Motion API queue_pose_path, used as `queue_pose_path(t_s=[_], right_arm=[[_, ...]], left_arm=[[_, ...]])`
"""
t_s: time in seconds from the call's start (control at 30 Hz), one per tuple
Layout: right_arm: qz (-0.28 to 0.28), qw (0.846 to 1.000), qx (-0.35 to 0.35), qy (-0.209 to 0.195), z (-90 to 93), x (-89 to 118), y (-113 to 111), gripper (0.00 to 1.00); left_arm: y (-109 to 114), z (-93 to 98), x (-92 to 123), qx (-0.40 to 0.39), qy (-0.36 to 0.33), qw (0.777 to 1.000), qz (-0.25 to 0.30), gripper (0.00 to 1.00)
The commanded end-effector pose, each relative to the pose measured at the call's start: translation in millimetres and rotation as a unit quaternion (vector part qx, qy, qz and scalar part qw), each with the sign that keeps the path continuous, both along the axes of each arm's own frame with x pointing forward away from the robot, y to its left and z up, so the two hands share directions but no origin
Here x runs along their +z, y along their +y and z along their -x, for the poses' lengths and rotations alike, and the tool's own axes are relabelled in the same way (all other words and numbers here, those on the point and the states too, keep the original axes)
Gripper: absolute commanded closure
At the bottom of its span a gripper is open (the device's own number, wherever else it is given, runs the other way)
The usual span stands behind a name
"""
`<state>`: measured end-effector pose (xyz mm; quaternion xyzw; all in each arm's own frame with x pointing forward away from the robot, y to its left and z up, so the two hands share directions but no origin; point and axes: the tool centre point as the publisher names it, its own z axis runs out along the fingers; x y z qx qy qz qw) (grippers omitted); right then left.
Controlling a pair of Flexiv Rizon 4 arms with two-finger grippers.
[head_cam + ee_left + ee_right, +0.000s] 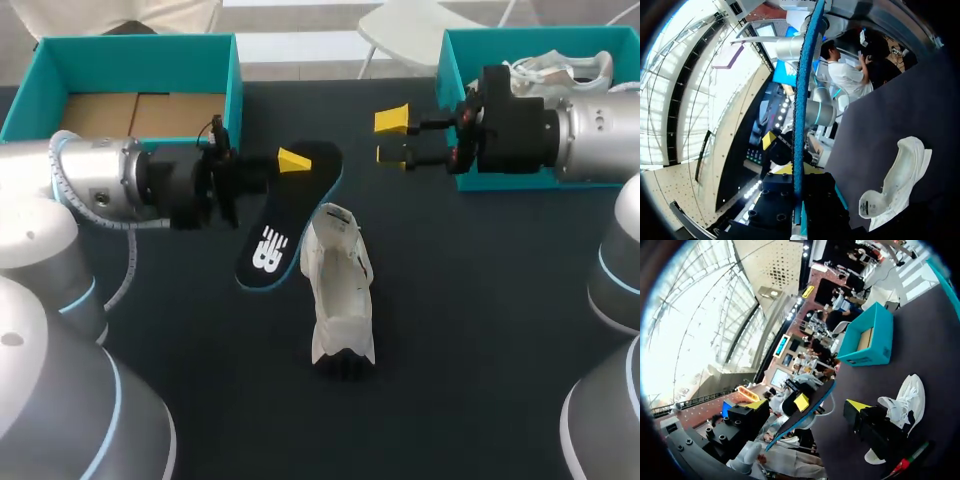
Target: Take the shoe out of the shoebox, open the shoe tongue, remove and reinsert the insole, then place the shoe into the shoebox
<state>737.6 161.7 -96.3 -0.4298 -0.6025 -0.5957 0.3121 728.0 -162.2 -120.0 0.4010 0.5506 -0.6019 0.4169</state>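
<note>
The black insole (283,222), blue-edged with a white logo, is held tilted above the table, and my left gripper (290,163) is shut on its toe half. In the left wrist view the insole (800,100) shows edge-on as a blue strip rising from between my left gripper's (799,200) fingers. My right gripper (393,138) stands open just right of the insole's tip, holding nothing. From the right wrist, the insole (807,412) lies ahead of my right gripper (807,406). The white shoe (338,295) lies on the table below the insole, also seen as shoe (895,182) and shoe (902,405).
An open teal shoebox (130,50) with a cardboard floor stands at the back left, the same box (867,340) seen from the right wrist. A second teal box (450,60) at the back right holds another white shoe (565,68), behind my right arm.
</note>
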Motion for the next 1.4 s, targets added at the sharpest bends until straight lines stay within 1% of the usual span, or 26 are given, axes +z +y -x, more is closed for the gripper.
queue_pose_path(t_s=[0.03, 0.37, 0.4, 0.43, 0.47, 0.5, 0.53, 0.6, 0.63, 0.67, 0.7, 0.73, 1.23, 1.27, 1.3, 1.33, 1.4], right_arm=[[0.062, 0.997, -0.029, -0.038, 6.8, 7.8, 0.8, 0.00], [0.062, 0.997, -0.029, -0.038, 6.8, 7.8, 0.8, 0.00], [0.084, 0.995, -0.019, -0.047, 6.6, 0.2, 0.4, 0.00], [0.109, 0.988, -0.010, -0.106, 5.9, -5.7, 0.1, 0.00], [0.136, 0.975, -0.007, -0.174, 3.9, -10.4, -1.6, 0.00], [0.170, 0.961, 0.005, -0.217, 1.4, -17.4, -6.3, 0.00], [0.179, 0.943, 0.017, -0.279, -0.5, -21.8, -8.5, 0.00], [0.184, 0.909, 0.026, -0.373, -4.6, -29.7, -13.4, 0.00], [0.184, 0.886, 0.026, -0.424, -6.9, -32.6, -15.8, 0.00], [0.210, 0.860, 0.030, -0.464, -7.4, -37.2, -18.2, 0.00], [0.228, 0.827, 0.030, -0.513, -7.1, -40.1, -19.8, 0.00], [0.264, 0.782, 0.041, -0.563, -6.1, -44.3, -21.1, 0.00], [0.264, 0.782, 0.041, -0.563, -6.1, -44.3, -21.1, 0.00], [0.264, 0.782, 0.041, -0.563, -6.1, -44.3, -21.1, 0.00], [0.264, 0.782, 0.041, -0.563, -6.1, -44.3, -21.1, 0.00], [0.286, 0.751, 0.055, -0.592, -4.5, -48.3, -19.6, 0.00], [0.312, 0.704, 0.063, -0.635, -2.4, -56.3, -18.8, 0.00]], left_arm=[[-1.7, 3.4, 0.1, 0.004, 0.000, 1.000, 0.000, 1.00], [-1.7, 3.4, 0.1, 0.004, 0.000, 1.000, 0.000, 1.00], [-1.7, 3.4, 0.1, 0.004, 0.000, 1.000, 0.000, 1.00], [-1.7, 3.4, 0.1, 0.004, 0.000, 1.000, 0.000, 1.00], [-1.7, 3.4, 0.1, 0.004, 0.000, 1.000, 0.000, 1.00], [-1.7, 3.4, 0.1, 0.004, 0.000, 1.000, 0.000, 1.00], [-1.7, 3.4, 0.1, 0.004, 0.000, 1.000, 0.000, 1.00], [-1.7, 3.4, 0.1, 0.004, 0.000, 1.000, 0.000, 1.00], [-1.7, 3.4, 0.1, 0.004, 0.000, 1.000, 0.000, 1.00], [-1.7, 3.4, 0.1, 0.004, 0.000, 1.000, 0.000, 1.00], [-1.7, 3.4, 0.1, 0.004, 0.000, 1.000, 0.000, 1.00], [-1.7, 3.4, 0.1, 0.004, 0.000, 1.000, 0.000, 1.00], [-1.7, 3.4, 0.1, 0.004, 0.000, 1.000, 0.000, 1.00], [-3.1, 4.7, -1.4, -0.002, 0.014, 1.000, 0.010, 1.00], [-4.0, 6.5, -4.0, -0.005, 0.015, 1.000, -0.007, 1.00], [-4.3, 8.3, -6.2, -0.005, 0.025, 1.000, -0.007, 1.00], [-3.8, 12.3, -10.3, -0.013, 0.033, 0.999, -0.004, 1.00]])
